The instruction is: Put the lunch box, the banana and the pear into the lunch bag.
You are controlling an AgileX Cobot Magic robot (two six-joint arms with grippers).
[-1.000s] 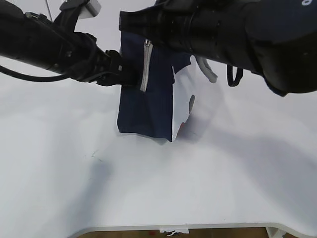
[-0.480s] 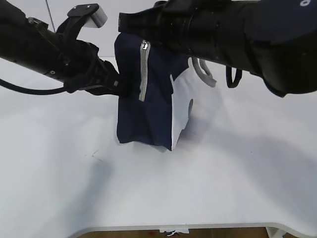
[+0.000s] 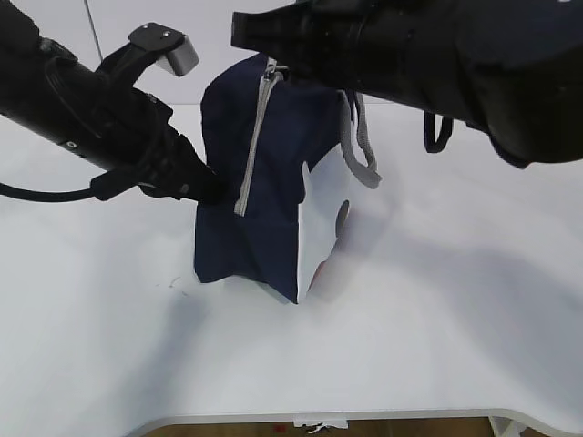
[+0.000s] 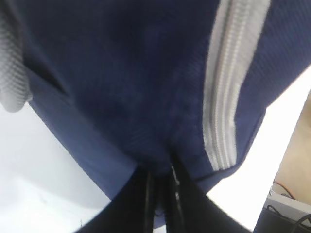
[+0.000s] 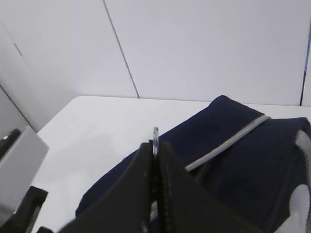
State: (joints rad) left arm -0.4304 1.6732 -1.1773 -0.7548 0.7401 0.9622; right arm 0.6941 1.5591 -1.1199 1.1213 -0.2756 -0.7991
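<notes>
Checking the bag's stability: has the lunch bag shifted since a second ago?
Yes. The lunch bag has slid left and toward the table's near edge, its zipper's top leaning right.

Both arms reach inward, the left tool [image 4: 160, 182] and right tool [image 5: 154, 150] clamped tight.

Matte black arms [image 3: 82, 109]; black cables

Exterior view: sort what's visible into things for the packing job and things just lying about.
For the job:
- lunch bag, zipped
- ring pull, pinched in the right tool
- left tool, shut on the bag's fabric

Lying about:
- nothing on the table
</notes>
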